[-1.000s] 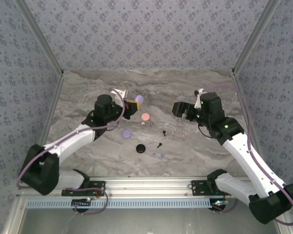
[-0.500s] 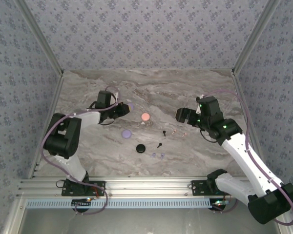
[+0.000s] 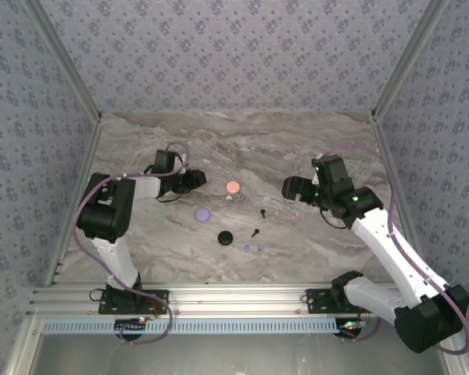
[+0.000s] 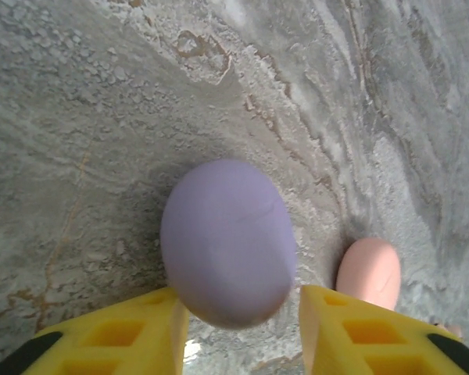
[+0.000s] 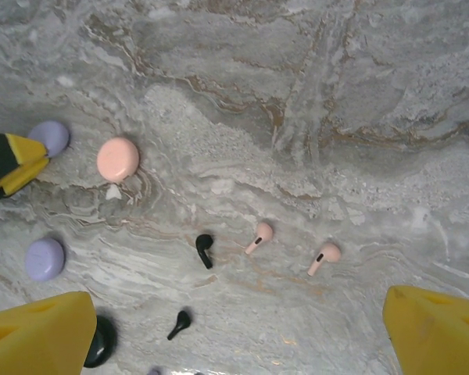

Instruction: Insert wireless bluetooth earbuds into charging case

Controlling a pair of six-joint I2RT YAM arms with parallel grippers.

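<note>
A lilac round case [image 4: 227,242] lies on the marble between the yellow fingertips of my left gripper [image 4: 242,334], which is open, with a gap at the right finger [image 4: 375,332]. In the top view that gripper [image 3: 197,178] sits left of the pink case [image 3: 233,187]. Two black earbuds [image 5: 205,248] [image 5: 180,322] and two pale pink earbuds [image 5: 259,234] [image 5: 325,255] lie loose below my right gripper [image 5: 238,312], which hovers wide open. Two lilac earbuds [image 3: 252,249] lie nearer the front.
A second lilac round piece [image 3: 202,212] and a black case [image 3: 225,238] lie left of the earbuds. The pink case [image 4: 369,272] is close to the right of the left fingers. Patterned walls enclose the table [image 3: 336,250] on three sides.
The left arm has swung down from a raised pose and brought the lilac case to the table, and its jaws have parted. The right gripper has drifted slightly, still open.
</note>
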